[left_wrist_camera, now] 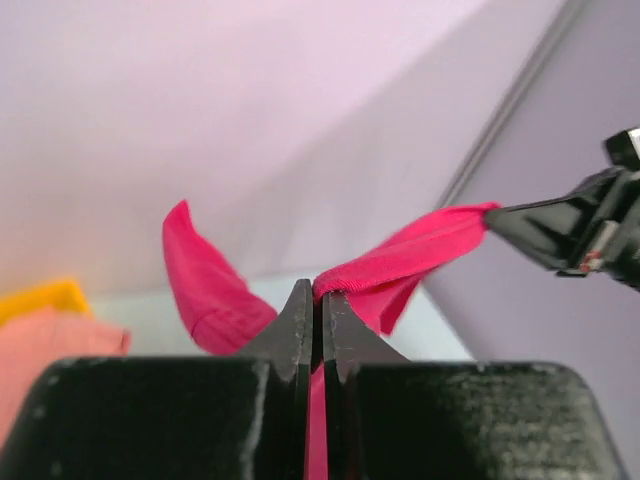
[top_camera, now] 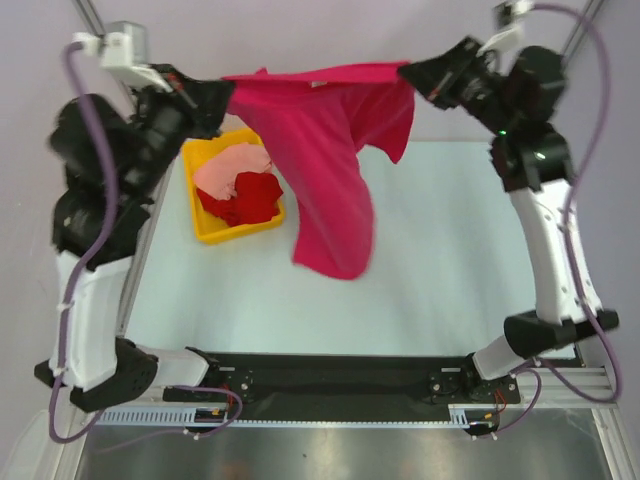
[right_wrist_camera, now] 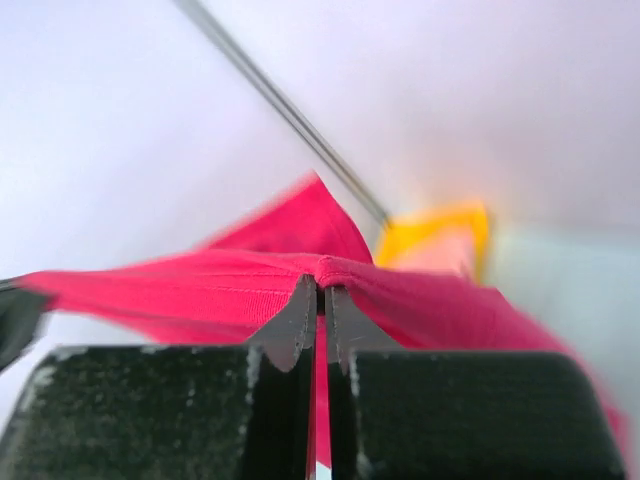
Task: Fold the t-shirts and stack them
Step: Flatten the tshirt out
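**Top view.** We hold the magenta-crimson t-shirt in the air at the far side of the table. It is stretched between the left gripper and the right gripper. The held edge runs left to right in a nearly straight line, and the rest of the cloth hangs from it towards the near side. We cannot tell whether the lowest fold touches the tabletop. The yellow bin sits far left, under the left gripper, with the pale salmon-pink t-shirt and the bright red t-shirt crumpled inside.

**Left wrist view.** The left gripper's jaws are pinched tight on a fold of the shirt. A taut band of cloth leads off to the right gripper.

**Right wrist view.** The right gripper is likewise clamped on the cloth, with the bin blurred beyond.

We judge that laying the shirt flat turns on that left-to-right edge. Both arms would need to come down together towards the near right, because the open tabletop lies on that side and the hanging cloth looks close to the bin's right wall.
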You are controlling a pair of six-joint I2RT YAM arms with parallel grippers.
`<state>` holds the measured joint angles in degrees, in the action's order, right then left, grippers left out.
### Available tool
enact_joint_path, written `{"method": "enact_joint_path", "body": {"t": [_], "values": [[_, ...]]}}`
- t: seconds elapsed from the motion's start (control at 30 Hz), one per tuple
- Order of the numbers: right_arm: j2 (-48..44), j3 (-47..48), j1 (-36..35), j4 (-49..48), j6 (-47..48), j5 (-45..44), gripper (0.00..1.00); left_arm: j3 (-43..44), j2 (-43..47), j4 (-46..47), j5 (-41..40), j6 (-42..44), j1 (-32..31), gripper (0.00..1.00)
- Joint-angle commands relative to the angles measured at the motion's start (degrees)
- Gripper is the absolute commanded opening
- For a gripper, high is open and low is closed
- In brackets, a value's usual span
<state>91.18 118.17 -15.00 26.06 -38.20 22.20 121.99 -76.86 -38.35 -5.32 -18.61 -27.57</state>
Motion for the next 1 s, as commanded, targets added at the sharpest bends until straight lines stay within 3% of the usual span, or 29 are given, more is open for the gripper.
{"method": "enact_joint_path", "body": {"t": [0.0, 0.13, 0.23, 0.33, 0.47, 0.57, 0.7, 0.8, 0.97], "values": [[-7.41, 7.59, 1.38, -5.31, 4.53, -9.43, 0.0, 7.17, 2.24, 6.61, 2.23, 6.12, 0.68, 0.0], [-10.93, 8.22, -0.99, -7.78, 6.99, -14.63, 0.0, 13.88, 1.72, 7.06, 3.39, 7.88, 0.59, 0.0], [-9.27, 12.94, -1.16, -4.37, 6.2, -11.57, 0.0, 16.16, 1.62, 6.53, 3.21, 7.89, 0.59, 0.0], [-12.33, 10.7, -7.92, -7.5, 9.28, -15.86, 0.0, 13.89, 4.43, 9.5, 3.22, 6.39, 0.59, 0.0], [-8.21, 17.53, -7.93, 1.34, 9.98, -13.5, 0.0, 14.66, 5.05, 10.31, 0.92, 6.22, 0.59, 0.0], [-12.95, 8.06, -10.66, -7.05, 11.91, -16.82, 0.0, 15.03, 6.19, 14.43, 1.55, 6.13, 0.59, 0.0], [-9.35, 15.51, -10.48, 0.48, 14.54, -16.22, 0.0, 21.33, 2.42, 12.52, 0.31, 8.07, 0.68, 0.0], [-11.02, 12.09, -11.28, -1.11, 16.57, -19.46, 0.0, 16.82, 3.91, 14.17, 0.67, 7.62, 0.68, 0.0], [-12.07, 11.39, -10.22, -1.01, 16.83, -18.33, 0.0, 16.7, 5.05, 14.35, -0.91, 9.2, 0.68, 0.0]]}}
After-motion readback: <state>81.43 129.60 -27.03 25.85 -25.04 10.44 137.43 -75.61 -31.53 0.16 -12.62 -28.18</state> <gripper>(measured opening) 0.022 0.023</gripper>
